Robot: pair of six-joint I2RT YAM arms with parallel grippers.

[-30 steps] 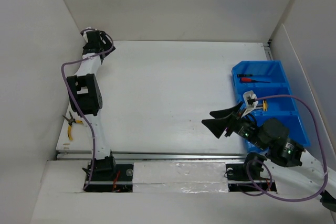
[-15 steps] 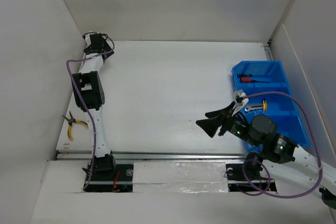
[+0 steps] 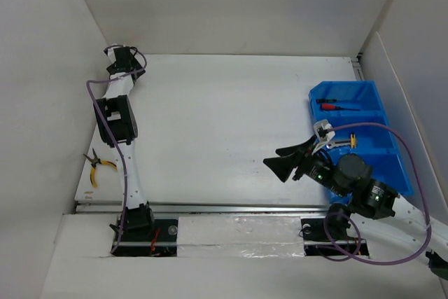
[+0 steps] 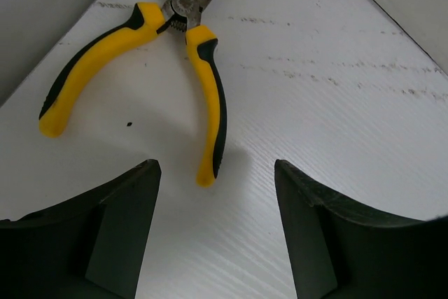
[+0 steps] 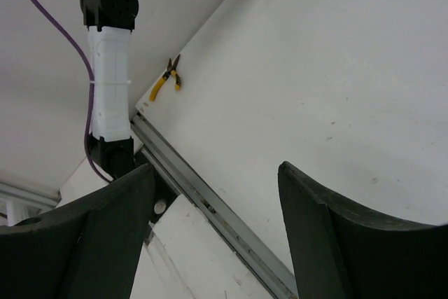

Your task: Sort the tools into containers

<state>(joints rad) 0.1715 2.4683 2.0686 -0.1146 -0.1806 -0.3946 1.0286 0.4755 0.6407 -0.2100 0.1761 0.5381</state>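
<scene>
Yellow-handled pliers [image 4: 208, 82] lie on the bench [image 4: 336, 103] just ahead of the left end effector [image 4: 215, 169], its jaws apart and empty. The pair [image 3: 96, 166] lies by the bench's left edge. The right end effector [image 3: 274, 159] hangs wide open, empty, near the blue bin [image 3: 346, 86] holding screwdrivers [image 3: 339, 106].

The pliers [image 4: 208, 89] have their nose tips cut off by the left wrist view's top edge.
</scene>
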